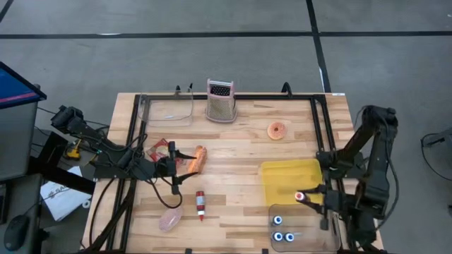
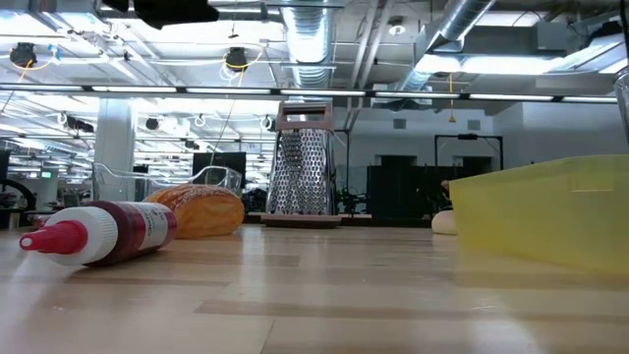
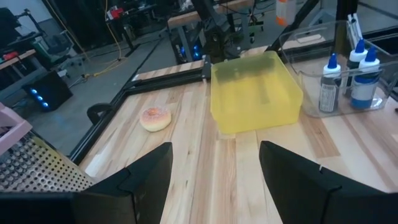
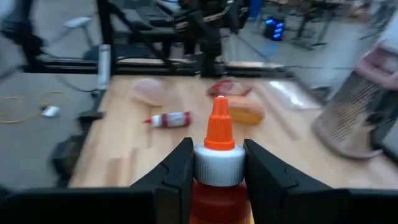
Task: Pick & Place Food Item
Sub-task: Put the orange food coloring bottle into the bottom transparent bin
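Right gripper (image 4: pixel 214 165) is clamped on an orange-capped sauce bottle (image 4: pixel 218 134) above the yellow plastic bin (image 1: pixel 291 178). Left gripper (image 3: pixel 214 174), fingers apart and empty, sits beside the golden-brown bread roll (image 1: pixel 198 159). Risk: the bottle's smooth neck slipping between the fingers on a fast swing.

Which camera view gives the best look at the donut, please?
The left wrist view: the donut lies unobstructed on the wood beside the yellow bin. The high view shows it small, near the table's far edge. The low view shows only a pale sliver behind the bin. The right wrist view does not show it.
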Available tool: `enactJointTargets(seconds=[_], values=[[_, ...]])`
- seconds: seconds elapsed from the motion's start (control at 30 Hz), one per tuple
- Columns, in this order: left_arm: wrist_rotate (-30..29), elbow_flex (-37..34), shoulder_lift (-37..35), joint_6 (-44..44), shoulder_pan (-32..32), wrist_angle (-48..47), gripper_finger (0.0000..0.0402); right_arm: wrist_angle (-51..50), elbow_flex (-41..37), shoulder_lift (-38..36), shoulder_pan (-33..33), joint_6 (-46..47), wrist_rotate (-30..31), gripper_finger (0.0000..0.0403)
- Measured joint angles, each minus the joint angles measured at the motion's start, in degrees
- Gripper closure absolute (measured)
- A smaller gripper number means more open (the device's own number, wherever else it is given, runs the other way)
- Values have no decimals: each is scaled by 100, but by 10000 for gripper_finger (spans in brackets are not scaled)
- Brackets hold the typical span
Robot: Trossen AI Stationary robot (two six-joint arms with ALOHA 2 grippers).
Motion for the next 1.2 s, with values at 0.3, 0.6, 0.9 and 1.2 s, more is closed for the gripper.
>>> enactJointTargets(seconds=[0.3,0.6,0.9,1.2], values=[[-2,0,0,-9,2,227,166,31,-264,586,925,1508,267,306],[35,2,15,-8,24,434,166,374,-331,1430,642,1770,891,306],[54,7,141,23,79,502,166,-143,-348,1247,275,1765,1268,306],[57,4,197,41,98,485,166,-632,-342,1017,-202,1601,1497,306]])
